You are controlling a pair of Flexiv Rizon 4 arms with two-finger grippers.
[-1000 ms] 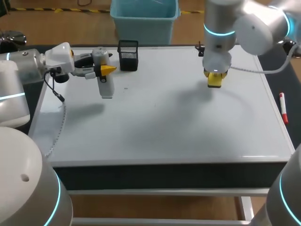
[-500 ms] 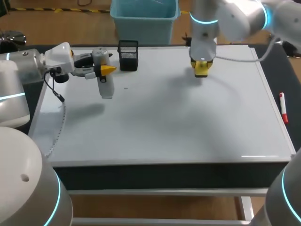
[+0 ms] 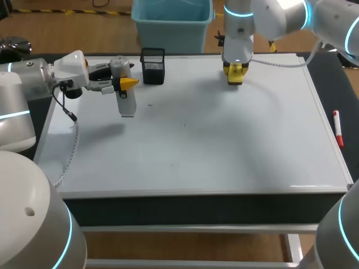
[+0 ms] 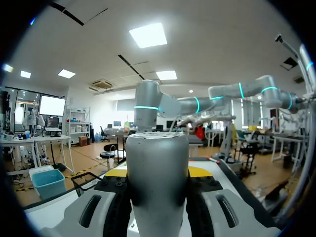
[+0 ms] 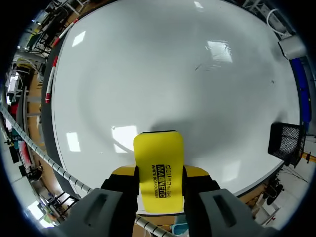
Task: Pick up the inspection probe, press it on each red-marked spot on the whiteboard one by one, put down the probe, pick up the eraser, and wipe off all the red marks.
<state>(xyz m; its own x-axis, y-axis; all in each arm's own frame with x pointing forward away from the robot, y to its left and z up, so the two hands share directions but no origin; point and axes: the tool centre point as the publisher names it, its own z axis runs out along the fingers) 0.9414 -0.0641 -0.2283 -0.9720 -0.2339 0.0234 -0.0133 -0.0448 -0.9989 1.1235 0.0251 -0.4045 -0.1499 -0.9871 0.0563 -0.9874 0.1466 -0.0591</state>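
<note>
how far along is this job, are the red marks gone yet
Done, it seems: the whiteboard shows no red marks, only faint dark specks. In hand: the right hand is shut on the yellow eraser at the board's far edge, and the left hand grips the probe, not yet put down. Left: probably just setting both down.

left claw (image 3: 126, 83) clamped, right claw (image 3: 235, 73) clamped — pointing down

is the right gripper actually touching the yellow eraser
Touching. The right wrist view shows the eraser wedged between the two fingers of the right gripper, one pressing each side with no gap.
</note>
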